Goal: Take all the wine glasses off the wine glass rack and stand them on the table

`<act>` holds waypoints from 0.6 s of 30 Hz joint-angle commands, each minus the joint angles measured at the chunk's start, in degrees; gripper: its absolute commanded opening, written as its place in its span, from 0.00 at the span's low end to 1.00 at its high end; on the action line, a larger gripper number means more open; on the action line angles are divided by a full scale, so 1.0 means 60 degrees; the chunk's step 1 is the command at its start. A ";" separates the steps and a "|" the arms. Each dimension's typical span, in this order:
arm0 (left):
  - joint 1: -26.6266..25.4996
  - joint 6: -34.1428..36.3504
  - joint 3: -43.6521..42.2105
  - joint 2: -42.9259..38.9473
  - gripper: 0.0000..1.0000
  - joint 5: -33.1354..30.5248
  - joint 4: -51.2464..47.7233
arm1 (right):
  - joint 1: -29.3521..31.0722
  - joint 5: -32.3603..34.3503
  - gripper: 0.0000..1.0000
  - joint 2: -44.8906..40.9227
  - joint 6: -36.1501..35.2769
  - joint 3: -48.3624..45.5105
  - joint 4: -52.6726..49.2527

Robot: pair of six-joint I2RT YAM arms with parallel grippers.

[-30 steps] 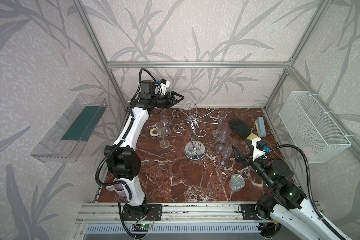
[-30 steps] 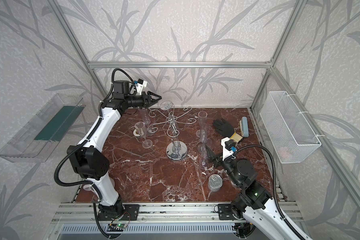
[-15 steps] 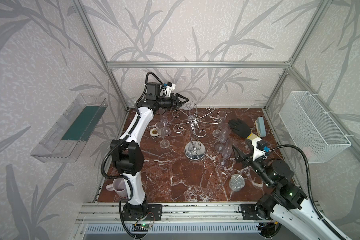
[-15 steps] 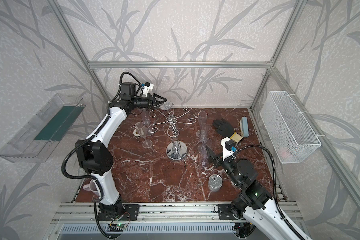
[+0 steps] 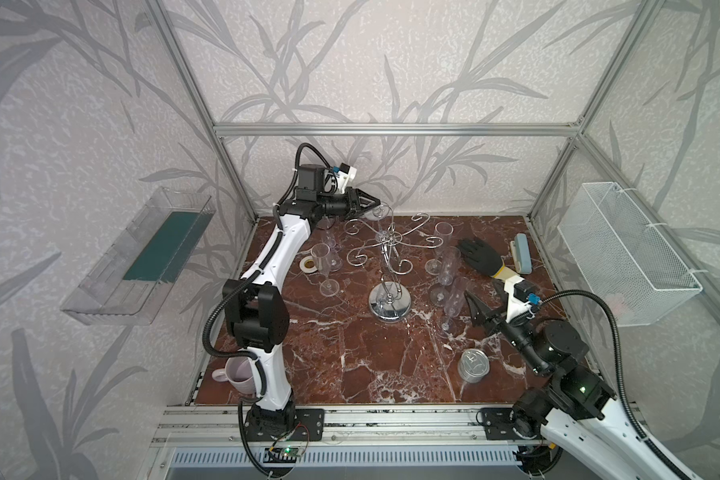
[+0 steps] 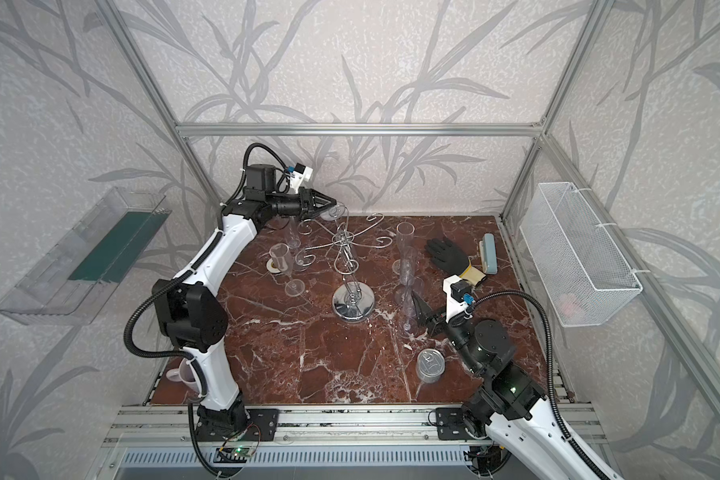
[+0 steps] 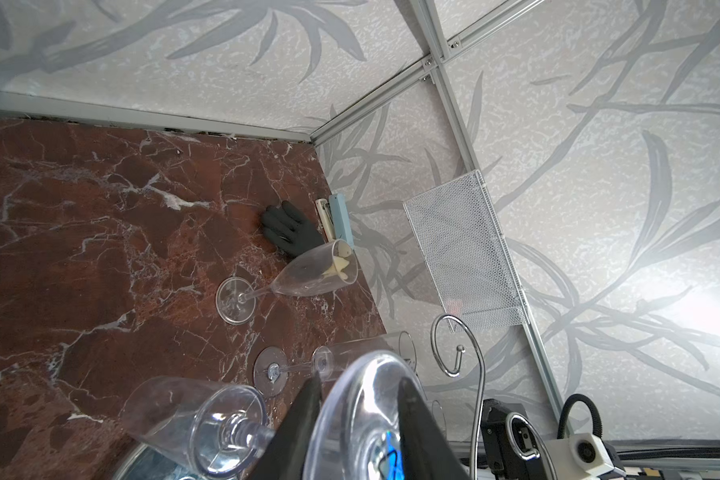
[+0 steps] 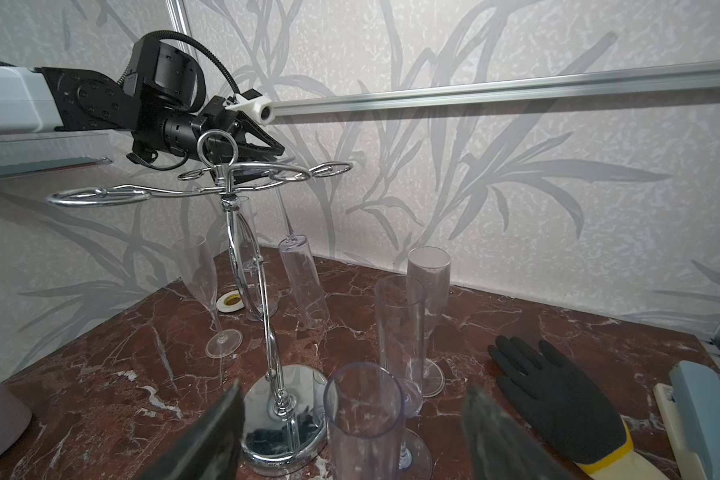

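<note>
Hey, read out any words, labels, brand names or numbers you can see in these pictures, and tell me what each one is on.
No text in any view can be read.
On the tin can: raised marks on the lid, too small to read.
On the tape roll: dark marks on the inner core, too blurred to read.

Both top views look steeply down from the front over the whole surface (image 5: 329, 353). The left wrist camera hugs the left tool (image 7: 360, 386); the right wrist camera faces the wine glass rack (image 8: 285, 436), low.
</note>
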 commanded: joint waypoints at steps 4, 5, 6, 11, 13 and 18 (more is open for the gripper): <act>-0.0016 0.0054 0.0028 -0.0174 0.25 0.0063 0.0071 | -0.0046 0.0074 0.81 -0.0186 0.0150 -0.0057 0.0021; -0.0011 0.0065 0.0028 -0.0176 0.25 0.0044 0.0061 | -0.0047 0.0074 0.81 -0.0186 0.0142 -0.0060 0.0013; -0.0003 0.0069 0.0028 -0.0190 0.24 0.0024 0.0051 | -0.0049 0.0074 0.81 -0.0186 0.0139 -0.0060 0.0019; 0.0011 0.0050 0.0045 -0.0205 0.19 -0.0061 0.0070 | -0.0047 0.0074 0.81 -0.0188 0.0193 -0.0089 0.0078; 0.0011 0.0040 0.0042 -0.0202 0.18 -0.0101 0.0065 | -0.0045 0.0074 0.81 -0.0190 0.0186 -0.0090 0.0089; 0.0016 -0.0079 0.0050 -0.0244 0.11 -0.0150 0.0181 | -0.0049 0.0103 0.81 -0.0215 0.0182 -0.0148 0.0121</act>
